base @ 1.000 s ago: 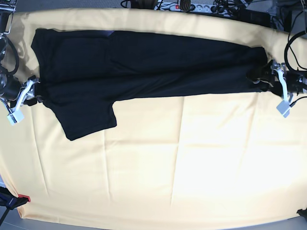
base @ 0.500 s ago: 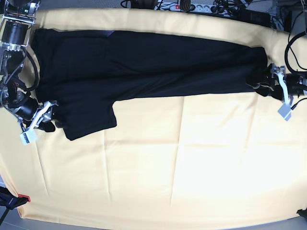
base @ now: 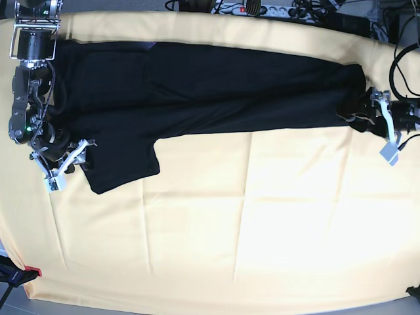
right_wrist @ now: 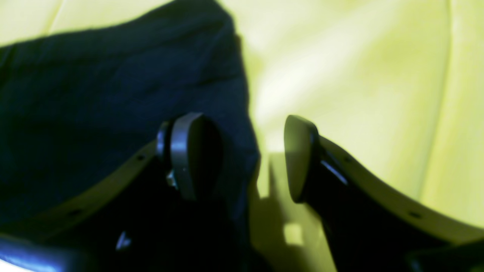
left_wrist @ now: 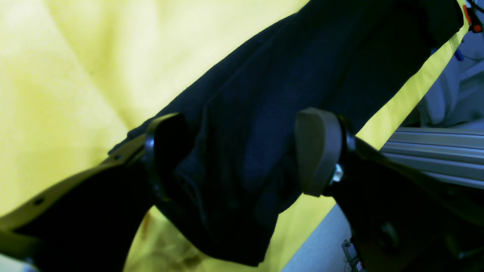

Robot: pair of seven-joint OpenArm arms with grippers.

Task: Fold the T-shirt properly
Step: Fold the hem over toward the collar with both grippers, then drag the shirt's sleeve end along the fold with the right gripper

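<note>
A black T-shirt [base: 197, 92] lies spread along the far side of a yellow tablecloth [base: 262, 223], with both jaws spread: the left gripper [left_wrist: 242, 158] straddles its end and the right gripper [right_wrist: 242, 158] its sleeve edge, apparently ready to pinch and fold.

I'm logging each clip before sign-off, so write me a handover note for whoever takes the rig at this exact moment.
Left hand: open, straddling the hem end of the T-shirt, nothing pinched.
Right hand: open at the sleeve corner; one finger over the cloth, the other over the yellow tablecloth.
T-shirt: lies flat along the far side of the table, folded lengthwise into a long band, with one sleeve sticking out toward the near side.
Done: the lengthwise fold.
Left: tuck in the sleeve, then fold the band crosswise.
</note>
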